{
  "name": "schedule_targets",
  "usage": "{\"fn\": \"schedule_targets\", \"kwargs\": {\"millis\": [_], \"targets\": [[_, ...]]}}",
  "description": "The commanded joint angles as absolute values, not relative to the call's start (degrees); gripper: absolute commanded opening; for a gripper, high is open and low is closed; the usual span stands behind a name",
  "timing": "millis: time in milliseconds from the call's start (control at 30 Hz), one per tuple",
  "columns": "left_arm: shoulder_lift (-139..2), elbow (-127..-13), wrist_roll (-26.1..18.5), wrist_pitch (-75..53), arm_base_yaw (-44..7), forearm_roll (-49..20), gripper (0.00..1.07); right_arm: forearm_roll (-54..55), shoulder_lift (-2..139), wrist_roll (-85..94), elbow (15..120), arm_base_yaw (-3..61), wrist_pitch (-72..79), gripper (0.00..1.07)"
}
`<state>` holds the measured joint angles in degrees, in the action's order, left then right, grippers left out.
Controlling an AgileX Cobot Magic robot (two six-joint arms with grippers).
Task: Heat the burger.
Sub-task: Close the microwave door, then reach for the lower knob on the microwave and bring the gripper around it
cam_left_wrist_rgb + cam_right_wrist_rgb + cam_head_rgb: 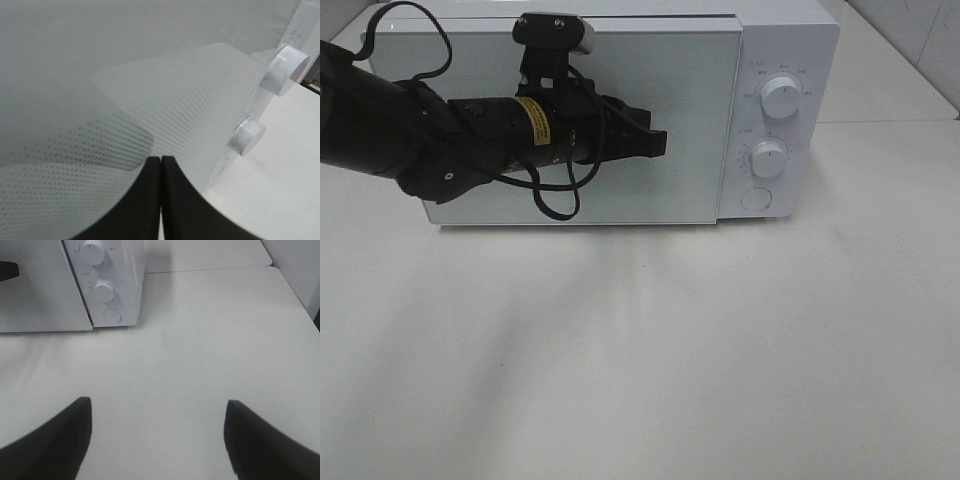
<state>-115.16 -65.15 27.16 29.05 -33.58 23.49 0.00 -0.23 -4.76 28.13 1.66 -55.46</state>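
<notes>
No burger shows in any view. A white microwave (760,60) stands at the back of the table with its frosted door (650,190) closed. My left gripper (660,142) is shut with nothing between its fingers, its tip hovering close in front of the door's right half. In the left wrist view the shut gripper (160,165) points at the dotted door glass (190,100). My right gripper (157,407) stands open and empty over bare table, in front of and to the right of the microwave (125,270).
The control panel carries an upper knob (781,96), a lower knob (768,158) and a round button (756,199). The white table (640,360) stretches in front of the microwave. The left arm's cable (560,200) loops in front of the door.
</notes>
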Motion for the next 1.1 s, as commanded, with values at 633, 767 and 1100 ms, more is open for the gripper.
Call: {"fn": "schedule_targets", "kwargs": {"millis": [633,767,1100], "targets": [[-115.0,-73.0,27.6,22.9,-38.0,20.6,0.0,0.0,-1.7,-5.2,28.0,1.4,-54.9,0.71],[-113.7,-72.8,28.1,18.6,-40.3,20.6,0.0,0.0,-1.7,-5.2,28.0,1.4,-54.9,0.71],[-106.9,-72.8,28.7,-2.8,-48.2,20.6,0.99,0.0,-1.7,-5.2,28.0,1.4,-54.9,0.71]]}}
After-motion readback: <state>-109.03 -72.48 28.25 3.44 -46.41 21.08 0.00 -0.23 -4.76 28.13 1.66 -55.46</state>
